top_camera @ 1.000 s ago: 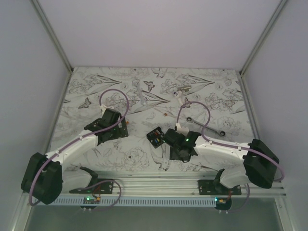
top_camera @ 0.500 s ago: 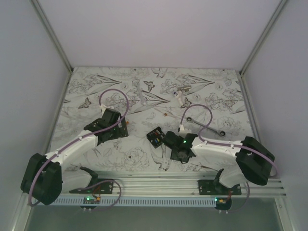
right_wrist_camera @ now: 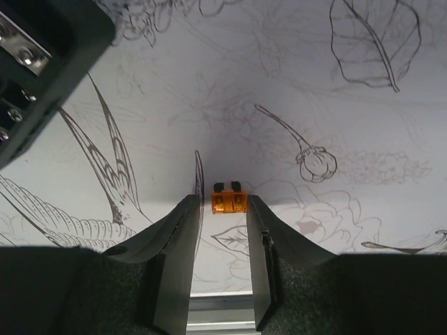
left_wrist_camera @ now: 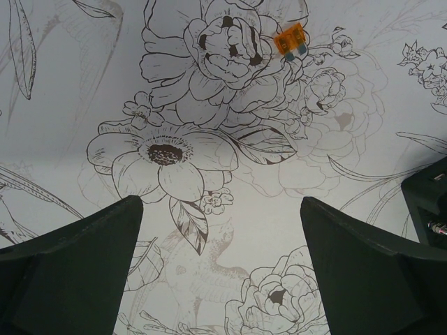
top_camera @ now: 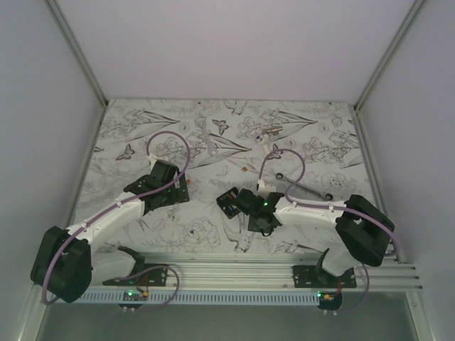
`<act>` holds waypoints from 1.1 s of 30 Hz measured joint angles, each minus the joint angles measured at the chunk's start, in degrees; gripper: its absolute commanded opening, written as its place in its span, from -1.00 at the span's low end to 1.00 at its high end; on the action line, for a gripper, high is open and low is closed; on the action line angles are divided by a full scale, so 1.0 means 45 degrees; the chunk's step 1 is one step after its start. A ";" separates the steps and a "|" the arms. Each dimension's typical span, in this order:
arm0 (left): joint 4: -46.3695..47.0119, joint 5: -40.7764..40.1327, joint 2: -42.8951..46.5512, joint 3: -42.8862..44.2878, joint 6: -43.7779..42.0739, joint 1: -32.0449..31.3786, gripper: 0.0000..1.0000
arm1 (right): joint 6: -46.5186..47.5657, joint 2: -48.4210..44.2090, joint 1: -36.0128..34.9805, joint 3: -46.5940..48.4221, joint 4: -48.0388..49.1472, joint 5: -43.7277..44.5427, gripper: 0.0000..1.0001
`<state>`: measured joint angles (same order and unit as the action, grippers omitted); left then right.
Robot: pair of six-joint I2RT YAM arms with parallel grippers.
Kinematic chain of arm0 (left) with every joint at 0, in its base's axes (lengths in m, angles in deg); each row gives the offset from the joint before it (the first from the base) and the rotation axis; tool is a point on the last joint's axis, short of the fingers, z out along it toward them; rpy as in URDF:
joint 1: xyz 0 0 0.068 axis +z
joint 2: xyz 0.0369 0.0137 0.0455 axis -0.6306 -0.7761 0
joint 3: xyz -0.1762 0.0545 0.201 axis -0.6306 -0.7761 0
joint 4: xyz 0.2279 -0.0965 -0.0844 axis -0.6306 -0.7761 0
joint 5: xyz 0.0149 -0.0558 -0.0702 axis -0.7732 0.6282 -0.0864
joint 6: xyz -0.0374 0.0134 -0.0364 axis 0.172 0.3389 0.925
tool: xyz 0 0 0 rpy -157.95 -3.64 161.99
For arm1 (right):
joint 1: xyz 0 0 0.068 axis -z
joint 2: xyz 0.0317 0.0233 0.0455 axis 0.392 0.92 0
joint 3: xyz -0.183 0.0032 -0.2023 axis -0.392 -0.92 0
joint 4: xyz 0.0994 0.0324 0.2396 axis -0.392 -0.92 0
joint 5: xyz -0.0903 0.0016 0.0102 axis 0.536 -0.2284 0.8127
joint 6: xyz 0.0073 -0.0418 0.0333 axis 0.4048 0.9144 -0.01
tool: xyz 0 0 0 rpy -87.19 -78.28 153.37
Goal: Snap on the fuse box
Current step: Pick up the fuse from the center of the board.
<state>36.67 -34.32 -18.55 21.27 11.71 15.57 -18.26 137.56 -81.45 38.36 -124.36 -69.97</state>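
The fuse box (top_camera: pixel 228 201), a small black box with tiny coloured fuses on its face, lies mid-table; its black corner fills the top left of the right wrist view (right_wrist_camera: pixel 42 63). My right gripper (top_camera: pixel 250 206) hangs just right of it, low over the cloth. Its jaws (right_wrist_camera: pixel 223 202) are narrowed round an orange fuse (right_wrist_camera: pixel 229 202) at the fingertips: the right finger meets the fuse, a sliver of gap shows at the left one. My left gripper (top_camera: pixel 178 190) is wide open (left_wrist_camera: pixel 220 202) over bare printed cloth, left of the box. An orange fuse (left_wrist_camera: pixel 290 39) lies far ahead of it.
A silver wrench (top_camera: pixel 306 185) lies right of centre behind the right arm. Small white parts (top_camera: pixel 270 131) sit near the back, and another white part (top_camera: pixel 211 145) lies further left. A black part (left_wrist_camera: pixel 427 209) cuts into the left wrist view's right edge. The aluminium rail (top_camera: pixel 234 273) runs along the near edge.
The right arm has swung left, bringing its gripper closer to the fuse box, and its jaws have narrowed. The left arm and the fuse box have not moved.
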 measured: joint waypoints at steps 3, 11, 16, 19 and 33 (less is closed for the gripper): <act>0.0000 0.0000 0.0000 0.0000 -0.0005 0.0000 1.00 | 0.0476 0.0238 0.0199 0.0233 0.0155 0.0039 -0.25; 0.0000 0.0000 0.0000 0.0000 -0.0053 0.0000 1.00 | 0.1549 0.0602 0.0408 0.0583 0.0301 0.0024 -0.21; 0.0005 0.0005 -0.0019 0.0000 -0.0117 0.0000 1.00 | 0.2715 0.0602 0.0432 0.0597 0.0369 -0.0102 -0.13; 0.0000 0.0005 -0.0039 0.0000 -0.0141 0.0000 0.99 | 0.3521 0.0597 0.0432 0.0612 0.0374 -0.0199 -0.11; 0.0000 0.0005 -0.0087 0.0000 -0.0146 0.0000 0.99 | 0.5804 0.0612 0.0432 0.0631 0.0607 -0.1685 -0.10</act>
<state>36.67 -34.30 -18.94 21.27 11.06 15.57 7.86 140.31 -79.50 41.20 -121.63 -77.56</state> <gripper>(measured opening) 0.997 0.446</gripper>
